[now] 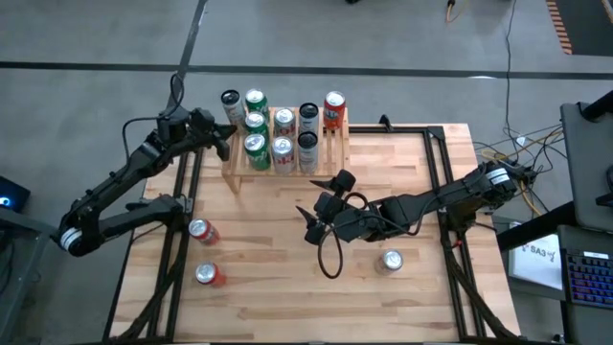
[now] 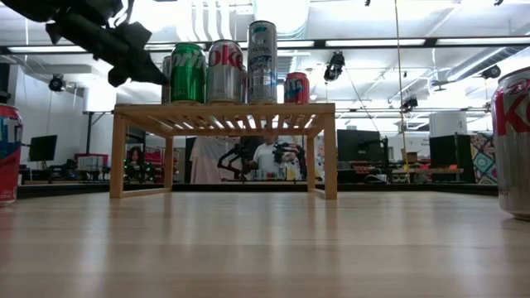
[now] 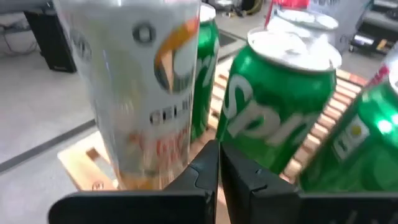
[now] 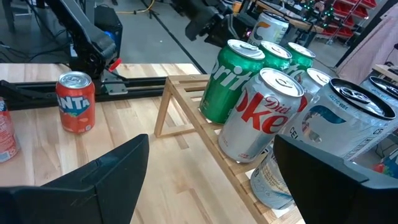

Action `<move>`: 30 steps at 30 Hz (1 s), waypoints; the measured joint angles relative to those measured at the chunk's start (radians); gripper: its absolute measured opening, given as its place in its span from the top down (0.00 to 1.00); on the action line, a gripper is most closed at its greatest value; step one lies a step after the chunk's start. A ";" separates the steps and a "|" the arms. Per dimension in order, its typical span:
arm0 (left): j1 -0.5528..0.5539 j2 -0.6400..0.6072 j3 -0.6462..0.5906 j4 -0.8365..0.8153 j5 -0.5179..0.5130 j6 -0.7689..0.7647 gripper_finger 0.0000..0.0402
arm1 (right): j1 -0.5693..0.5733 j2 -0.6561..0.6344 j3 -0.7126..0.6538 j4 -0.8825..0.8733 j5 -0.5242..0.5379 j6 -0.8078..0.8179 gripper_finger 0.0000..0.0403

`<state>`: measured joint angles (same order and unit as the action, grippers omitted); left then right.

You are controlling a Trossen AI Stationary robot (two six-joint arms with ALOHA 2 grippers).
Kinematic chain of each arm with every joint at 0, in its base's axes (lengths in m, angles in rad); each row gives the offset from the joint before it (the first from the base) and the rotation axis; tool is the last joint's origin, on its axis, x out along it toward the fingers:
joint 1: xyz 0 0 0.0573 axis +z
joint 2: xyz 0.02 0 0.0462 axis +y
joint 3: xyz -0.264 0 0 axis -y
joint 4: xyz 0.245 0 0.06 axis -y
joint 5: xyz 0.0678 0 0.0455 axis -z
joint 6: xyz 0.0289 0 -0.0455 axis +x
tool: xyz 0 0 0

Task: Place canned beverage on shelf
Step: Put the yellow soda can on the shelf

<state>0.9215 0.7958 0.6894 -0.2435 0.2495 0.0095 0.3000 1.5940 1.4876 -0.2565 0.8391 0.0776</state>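
Light plank-wood tabletop point(image 1: 287, 278), dark frame rails along its left and right edges. Standing on it near the far edge: low light-wood slatted shelf point(image 1: 330, 144) on short side legs.

On the shelf, upright and closely packed: three green soda cans point(image 1: 256, 150), silver Diet Coke cans point(image 1: 283, 123), tall slim pale cans point(image 1: 307, 117), one orange-red can point(image 1: 333, 109) at the right end.

Directly on the tabletop: two red-orange cans near the left edge point(image 1: 203, 231), point(image 1: 208, 275); one silver can point(image 1: 391, 260) towards the right.
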 joint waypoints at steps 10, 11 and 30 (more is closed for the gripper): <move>0.000 0.040 0.000 0.054 -0.078 -0.011 1.00 | 0.000 0.000 0.000 0.000 0.000 0.001 0.18; 0.000 0.042 0.000 0.056 -0.084 -0.010 1.00 | 0.000 0.000 0.000 0.000 0.000 0.001 0.18; 0.001 0.077 0.000 0.090 -0.086 0.008 1.00 | 0.000 0.000 0.000 0.000 0.000 0.008 0.18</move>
<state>0.9222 0.8729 0.6891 -0.1533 0.1634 0.0174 0.3000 1.5940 1.4876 -0.2562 0.8394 0.0860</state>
